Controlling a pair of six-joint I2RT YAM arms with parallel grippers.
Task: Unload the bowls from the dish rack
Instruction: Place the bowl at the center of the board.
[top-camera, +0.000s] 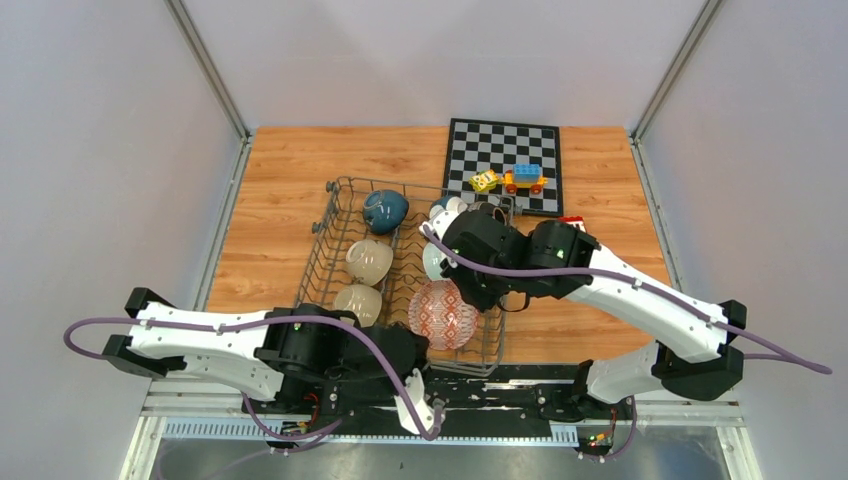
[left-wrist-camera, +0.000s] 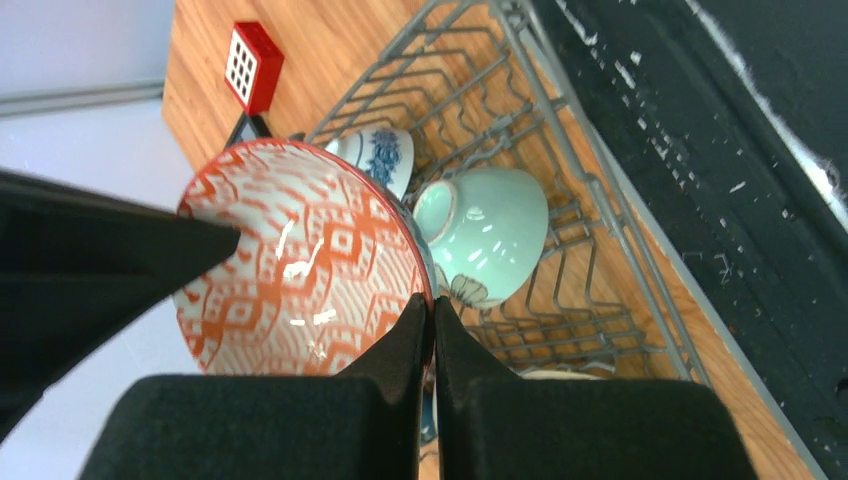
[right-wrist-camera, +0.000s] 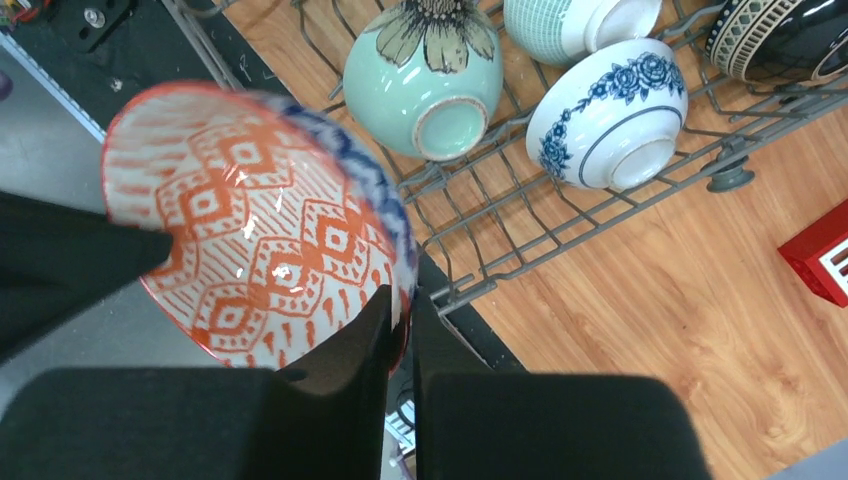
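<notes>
Two sets of fingers on one bowl here! The red bowl is tipped on edge at the near right corner of the rack. It is glossy white inside under an orange-red net of diamonds and hatching, with a strip of blue pattern showing on the outside at the rim. The left fingers are closed tight, with the rim pinched in the seam between them. The right fingers stand nearly together, one on either side of another part of the rim, clamped on it too. In the rack beyond, a pale green bowl with a painted flower lies on its side, foot toward the right wrist camera. Just beside it is a blue-and-white bowl with roses. Down the rack's left side there is a teal bowl at the back and two beige bowls nearer. A red block lies on the table beside the rack.
</notes>
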